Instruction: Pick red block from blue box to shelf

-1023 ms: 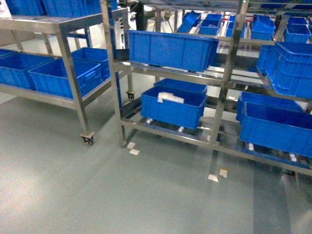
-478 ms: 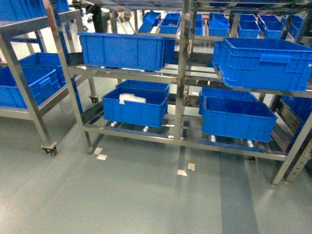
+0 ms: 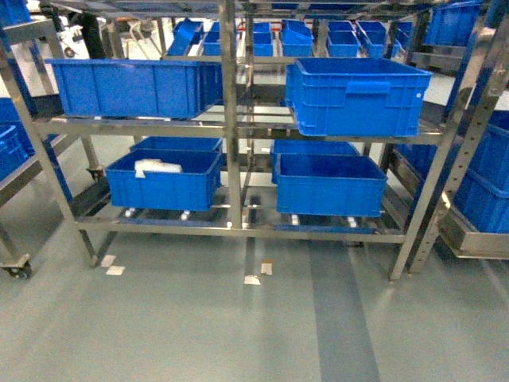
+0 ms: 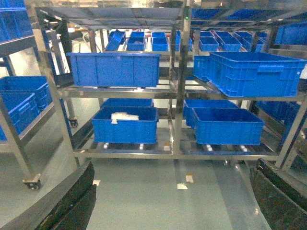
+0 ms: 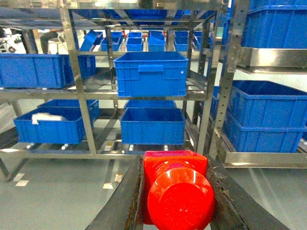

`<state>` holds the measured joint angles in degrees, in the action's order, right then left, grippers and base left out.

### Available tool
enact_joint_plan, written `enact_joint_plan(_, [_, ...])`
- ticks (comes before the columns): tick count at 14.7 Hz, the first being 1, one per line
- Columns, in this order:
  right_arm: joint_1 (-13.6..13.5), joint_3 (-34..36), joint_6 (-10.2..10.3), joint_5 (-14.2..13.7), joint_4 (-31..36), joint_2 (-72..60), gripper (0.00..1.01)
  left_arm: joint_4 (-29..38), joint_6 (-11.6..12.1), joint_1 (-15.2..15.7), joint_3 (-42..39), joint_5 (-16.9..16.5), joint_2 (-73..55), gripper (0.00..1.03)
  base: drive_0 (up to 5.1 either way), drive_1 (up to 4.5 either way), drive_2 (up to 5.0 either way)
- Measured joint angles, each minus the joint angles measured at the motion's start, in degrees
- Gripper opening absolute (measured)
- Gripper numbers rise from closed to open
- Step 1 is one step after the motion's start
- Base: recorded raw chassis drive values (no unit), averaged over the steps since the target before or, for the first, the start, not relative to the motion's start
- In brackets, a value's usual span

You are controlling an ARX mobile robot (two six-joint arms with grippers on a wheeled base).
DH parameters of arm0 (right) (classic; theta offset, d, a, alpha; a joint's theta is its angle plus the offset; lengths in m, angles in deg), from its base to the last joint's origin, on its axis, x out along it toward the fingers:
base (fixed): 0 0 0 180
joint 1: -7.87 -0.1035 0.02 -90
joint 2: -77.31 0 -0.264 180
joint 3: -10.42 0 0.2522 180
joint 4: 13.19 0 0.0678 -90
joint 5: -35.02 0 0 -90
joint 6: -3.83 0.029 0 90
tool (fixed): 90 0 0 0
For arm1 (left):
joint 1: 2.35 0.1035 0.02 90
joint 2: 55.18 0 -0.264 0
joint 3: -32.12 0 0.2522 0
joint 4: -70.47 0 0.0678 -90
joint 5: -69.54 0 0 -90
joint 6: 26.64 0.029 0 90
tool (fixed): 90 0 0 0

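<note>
The red block, a glossy red piece with a round knob facing the camera, sits clamped between the two dark fingers of my right gripper, held above the floor in front of the steel shelf. Several blue boxes stand on that shelf: one on the middle tier at the right, a long one at the left, and two on the bottom tier. My left gripper is open and empty, with only floor between its fingers. Neither gripper shows in the head view.
The lower left box holds a white packet. Another rack with blue boxes stands at the right, and a wheeled rack's caster at the left. Bits of tape lie on the grey floor.
The head view has swung round, so the shelf that stood at the right and at an angle now faces me squarely in the middle of the view.
</note>
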<state>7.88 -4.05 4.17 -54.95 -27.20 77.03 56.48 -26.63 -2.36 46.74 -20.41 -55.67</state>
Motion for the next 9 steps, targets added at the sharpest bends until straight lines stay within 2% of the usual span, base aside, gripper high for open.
enact_joint_plan(4, [0.0,0.0,0.0,0.0,0.0,0.0,0.27,0.0,0.0,-0.1,0.0,0.0,0.0,0.98,-0.6,-0.61,-0.6])
enact_joint_plan(9, [0.0,0.0,0.0,0.0,-0.2,0.0,0.27,-0.1,0.0,0.0,0.0,0.0,0.0,0.98,-0.1,4.0,-4.1])
